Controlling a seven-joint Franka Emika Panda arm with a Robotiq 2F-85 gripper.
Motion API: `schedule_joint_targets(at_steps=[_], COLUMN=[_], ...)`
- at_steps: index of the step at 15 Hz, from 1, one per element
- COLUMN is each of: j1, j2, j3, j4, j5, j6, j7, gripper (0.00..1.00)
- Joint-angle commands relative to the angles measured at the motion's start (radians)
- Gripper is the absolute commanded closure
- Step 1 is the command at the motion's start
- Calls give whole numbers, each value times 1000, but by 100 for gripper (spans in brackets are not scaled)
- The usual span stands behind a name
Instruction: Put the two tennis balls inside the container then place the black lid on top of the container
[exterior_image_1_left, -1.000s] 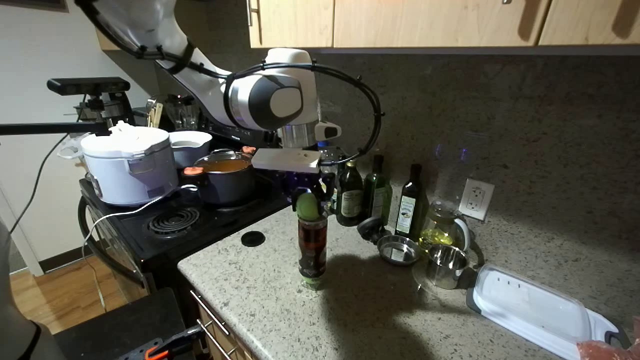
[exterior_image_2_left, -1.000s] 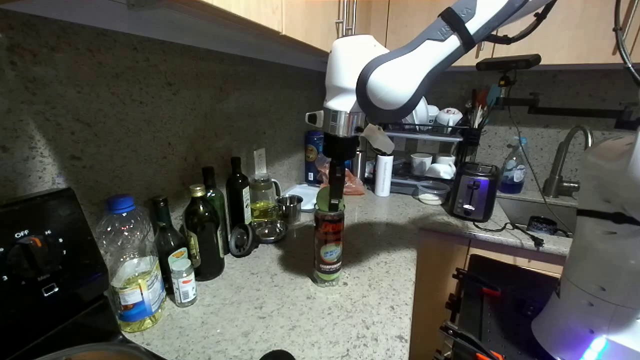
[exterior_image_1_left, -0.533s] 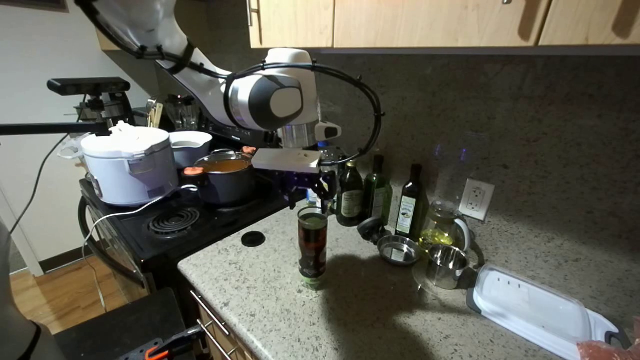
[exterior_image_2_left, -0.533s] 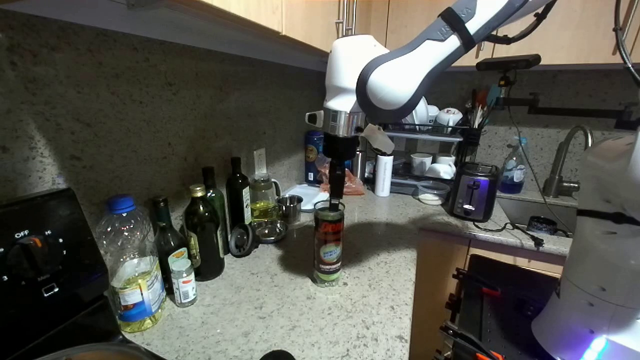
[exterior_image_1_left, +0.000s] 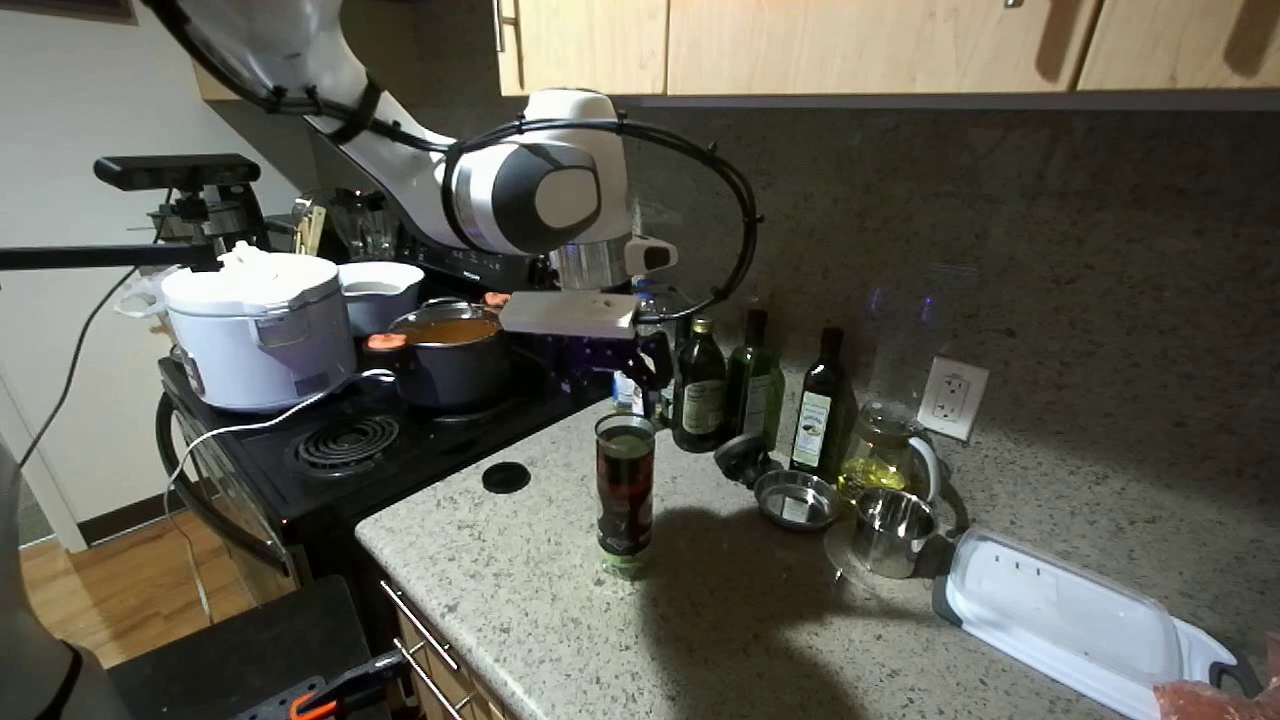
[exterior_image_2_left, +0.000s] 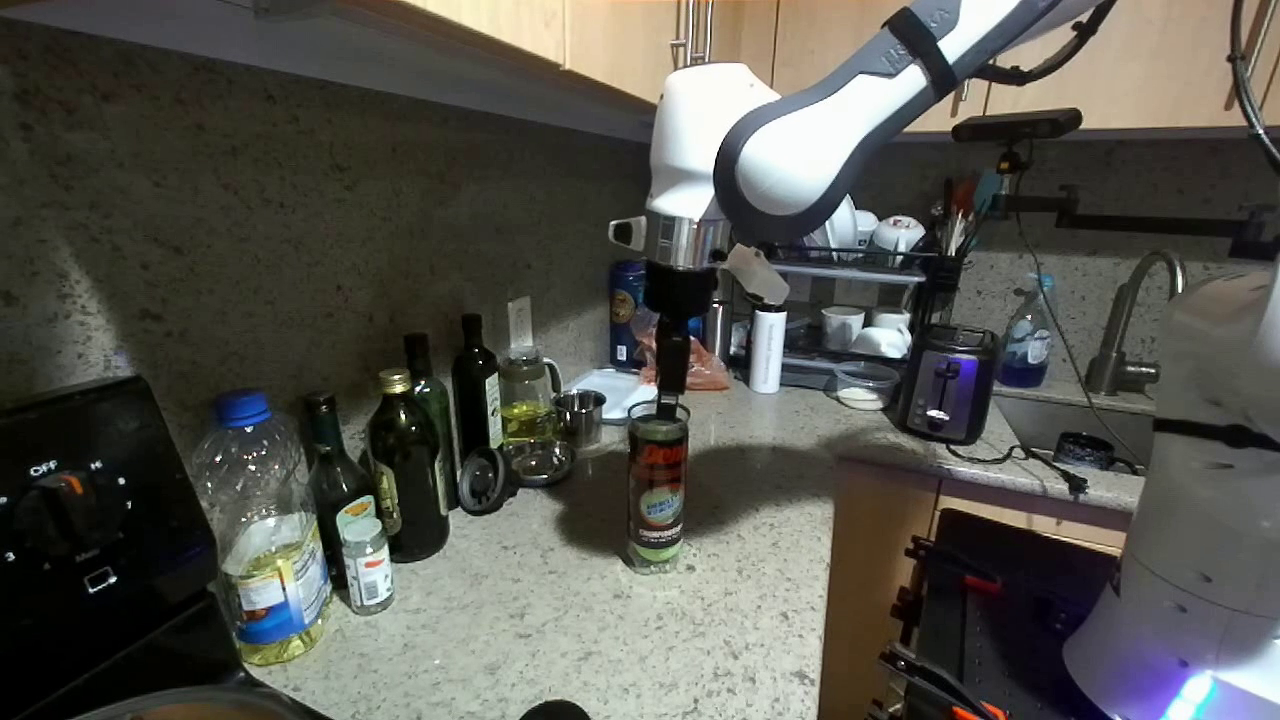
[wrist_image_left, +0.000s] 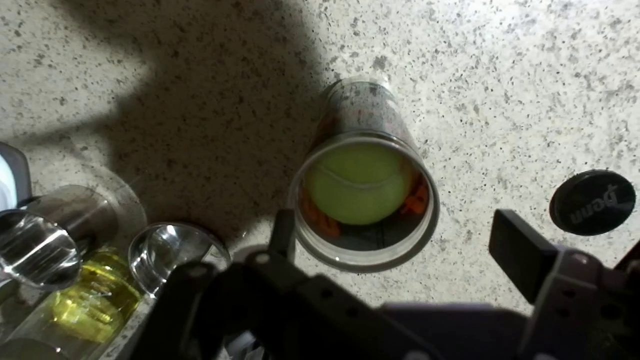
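Lid (wrist_image_left: 593, 202): flat on the counter (exterior_image_1_left: 470, 560), near the tube (exterior_image_1_left: 625, 495), not touching it.
Lid handling: likely light, stiff, smooth; thin, so grip by opposite edges.
Ball (wrist_image_left: 357, 185): inside the tube, below its rim; likely light, springy.
Gripper (wrist_image_left: 397, 239): jaws spread wide above the tube, nothing held.
Change since a second ago: ball, then between the jaws at the tube's mouth, has dropped in.
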Motion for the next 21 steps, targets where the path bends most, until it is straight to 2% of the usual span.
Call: schedule_joint_targets(at_steps=[1, 15, 16, 21], j1=[12, 59, 58, 62], j2=[-48, -132, -91, -100], j3=[10, 59, 52, 54], j4=[-15, -69, -35, -39], j5=[-18, -114, -93, -100], j6=[-11, 15, -1, -1], j7=[-15, -16, 0, 0], gripper=[0, 0, 0, 0])
